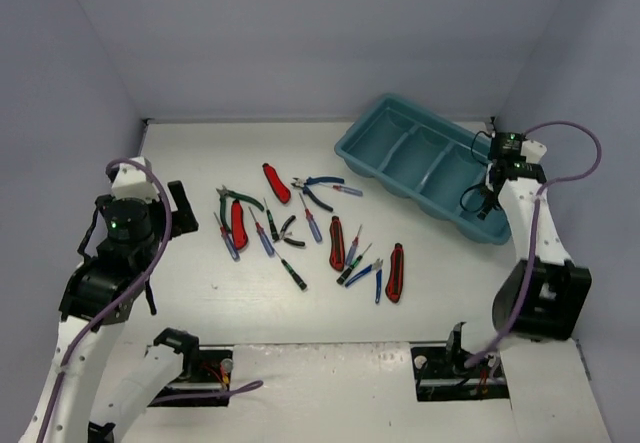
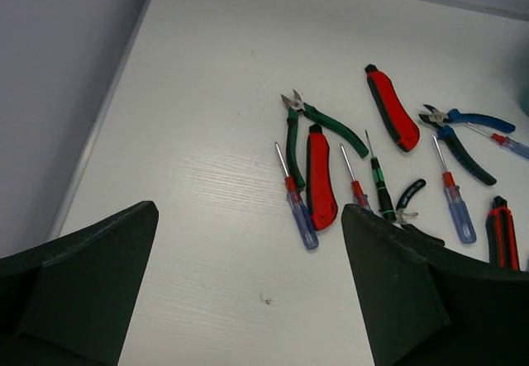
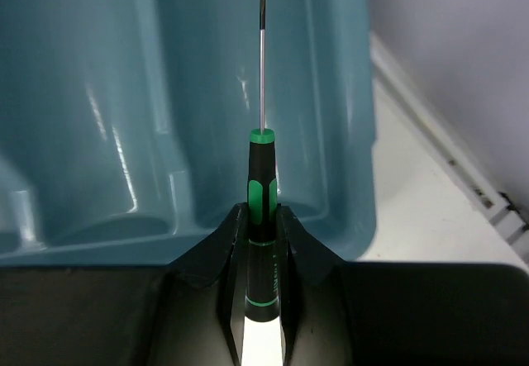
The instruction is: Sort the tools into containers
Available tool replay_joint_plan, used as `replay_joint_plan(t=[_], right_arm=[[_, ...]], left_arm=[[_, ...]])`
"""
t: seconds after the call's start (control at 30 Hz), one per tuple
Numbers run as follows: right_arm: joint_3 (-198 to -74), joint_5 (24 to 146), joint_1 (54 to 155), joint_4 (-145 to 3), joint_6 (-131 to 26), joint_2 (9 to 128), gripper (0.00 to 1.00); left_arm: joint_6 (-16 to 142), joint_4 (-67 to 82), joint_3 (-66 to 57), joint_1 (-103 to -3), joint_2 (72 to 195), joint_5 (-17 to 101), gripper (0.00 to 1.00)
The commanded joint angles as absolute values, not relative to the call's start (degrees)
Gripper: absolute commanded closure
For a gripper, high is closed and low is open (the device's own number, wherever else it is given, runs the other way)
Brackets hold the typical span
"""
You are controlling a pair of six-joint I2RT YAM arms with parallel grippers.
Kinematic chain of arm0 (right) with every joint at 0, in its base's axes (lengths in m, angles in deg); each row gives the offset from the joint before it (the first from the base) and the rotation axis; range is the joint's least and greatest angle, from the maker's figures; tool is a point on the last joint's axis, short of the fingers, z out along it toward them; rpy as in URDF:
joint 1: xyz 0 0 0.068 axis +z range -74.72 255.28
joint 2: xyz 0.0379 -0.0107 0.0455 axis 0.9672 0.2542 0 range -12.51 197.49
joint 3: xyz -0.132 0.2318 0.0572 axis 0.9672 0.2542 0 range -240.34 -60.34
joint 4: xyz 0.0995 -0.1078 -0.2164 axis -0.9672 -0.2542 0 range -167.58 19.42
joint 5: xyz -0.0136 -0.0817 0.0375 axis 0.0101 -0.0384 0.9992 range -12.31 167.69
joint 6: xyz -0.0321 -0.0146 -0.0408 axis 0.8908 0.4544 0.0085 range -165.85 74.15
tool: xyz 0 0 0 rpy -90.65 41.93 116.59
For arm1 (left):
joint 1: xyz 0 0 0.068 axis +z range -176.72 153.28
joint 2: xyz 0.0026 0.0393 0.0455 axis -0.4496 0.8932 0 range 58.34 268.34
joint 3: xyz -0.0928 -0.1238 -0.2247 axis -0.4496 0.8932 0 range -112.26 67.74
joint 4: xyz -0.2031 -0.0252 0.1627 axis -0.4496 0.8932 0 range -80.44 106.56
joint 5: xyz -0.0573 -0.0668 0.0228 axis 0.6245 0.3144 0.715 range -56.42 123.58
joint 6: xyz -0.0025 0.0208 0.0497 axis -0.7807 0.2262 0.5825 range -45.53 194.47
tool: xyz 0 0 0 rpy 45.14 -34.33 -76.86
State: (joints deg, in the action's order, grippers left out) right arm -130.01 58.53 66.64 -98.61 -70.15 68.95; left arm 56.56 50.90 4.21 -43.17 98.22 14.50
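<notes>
Top view: the tray [image 1: 345,146] looks empty; the tools [image 1: 337,243] lie scattered mid-table.
Left wrist: the left gripper [image 2: 250,211] hangs wide apart, holding nothing.
Right wrist: the right gripper [image 3: 262,217] is clamped on a screwdriver [image 3: 261,176] over the tray's end compartment. Nearly all the sorting is left.

A white table [image 1: 200,163] stands enclosed by plain pale grey-lavender walls [image 1: 320,33], evenly lit.

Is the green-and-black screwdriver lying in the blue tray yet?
Not yet: the right gripper is shut on the screwdriver by its handle, the shaft pointing out over a compartment of the tray.
</notes>
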Motion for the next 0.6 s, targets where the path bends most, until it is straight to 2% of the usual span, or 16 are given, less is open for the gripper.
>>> replay_joint_plan(t=[0.0,0.07,0.13,0.27,0.37,0.57], right_arm=[[-133.11,69.95,61.4,-95.37,-66.27,77.02,1.0],[-134.74,71.35,60.36,-95.2,-66.23,80.72,0.97],[-135.83,71.85,59.88,-95.18,-66.13,82.82,0.85],[-138.04,70.08,59.78,-95.1,-65.33,82.67,0.5],[-139.1,69.19,60.96,-95.2,-64.72,78.34,0.29],[-134.43,70.7,71.64,-95.73,-71.7,65.78,0.23]], left_arm=[[53.51,48.67,1.26,-43.36,101.18,20.1,0.08],[53.21,48.67,1.71,-43.33,101.66,21.33,0.08],[53.2,48.76,2.21,-43.33,101.66,21.73,0.08],[53.74,49.0,2.85,-43.33,101.06,22.17,0.08],[54.26,49.47,2.78,-43.33,100.51,22.15,0.08],[54.2,50.24,1.99,-43.33,101.47,22.12,0.08]])
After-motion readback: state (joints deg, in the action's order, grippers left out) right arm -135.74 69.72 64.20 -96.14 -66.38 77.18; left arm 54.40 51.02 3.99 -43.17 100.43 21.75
